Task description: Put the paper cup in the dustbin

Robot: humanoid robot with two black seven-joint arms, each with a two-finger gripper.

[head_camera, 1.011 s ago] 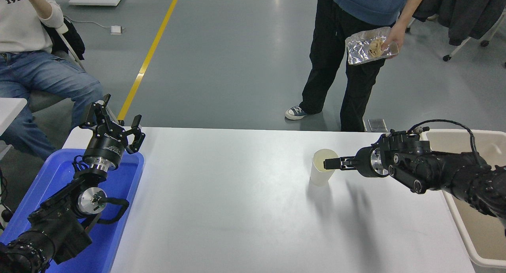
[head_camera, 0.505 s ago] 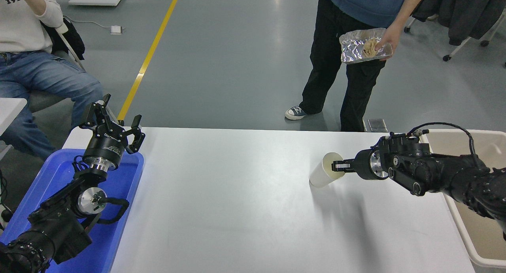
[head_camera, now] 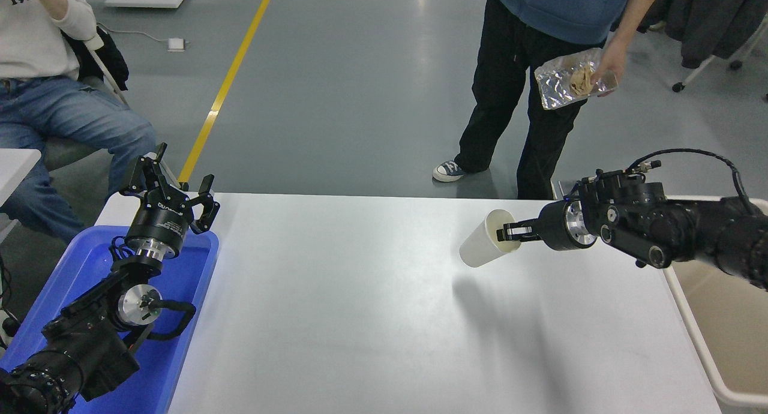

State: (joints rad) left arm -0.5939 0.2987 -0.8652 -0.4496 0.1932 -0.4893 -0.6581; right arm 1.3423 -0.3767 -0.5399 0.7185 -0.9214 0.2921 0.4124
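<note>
White table on a grey workshop floor, cup lifted.
The right gripper pinches the rim of the paper cup, tilted above the table, left of the dustbin; the left gripper, fingers spread, sits parked over the blue tray.

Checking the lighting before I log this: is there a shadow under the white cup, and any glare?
Head view: the small white paper cup, tilted in the right gripper, casts a soft shadow apart from it on the white table; faint sheen left of centre; focus sharp.
</note>
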